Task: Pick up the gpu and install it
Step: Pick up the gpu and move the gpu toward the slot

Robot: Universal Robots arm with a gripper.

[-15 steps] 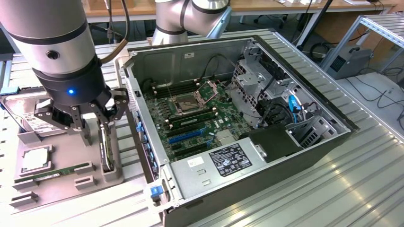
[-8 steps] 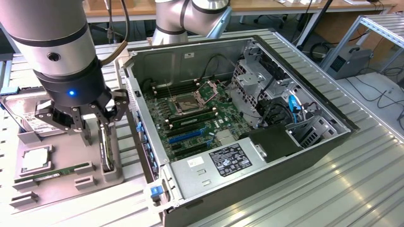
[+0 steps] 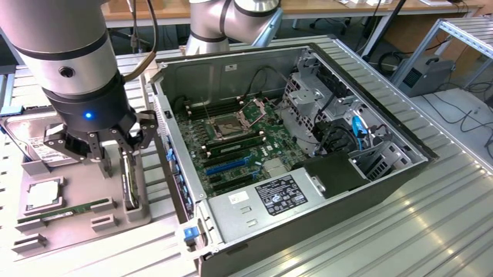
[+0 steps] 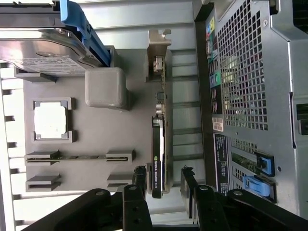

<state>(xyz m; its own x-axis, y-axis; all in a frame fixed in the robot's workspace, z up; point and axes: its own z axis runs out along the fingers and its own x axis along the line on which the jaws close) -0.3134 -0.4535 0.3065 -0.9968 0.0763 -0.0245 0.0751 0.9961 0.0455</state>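
The gpu stands on its long edge in a slot of a gray holder tray, in the lower left of the exterior view, just beside the side wall of an open computer case that lies on a slatted metal table. The gripper hangs straight down over the card from a thick silver and black arm that enters at the exterior view's upper left, a blue light glowing on its wrist. Its jaws are partly open, one finger on each side of the card, with nothing held. The wrist view looks straight down on the gpu as a thin dark strip and shows narrow gaps between it and the fingertips, and the silver bracket at the card's far end. From the exterior view you see the motherboard inside the case. The tray also carries a processor chip, a green memory stick and a hard drive.
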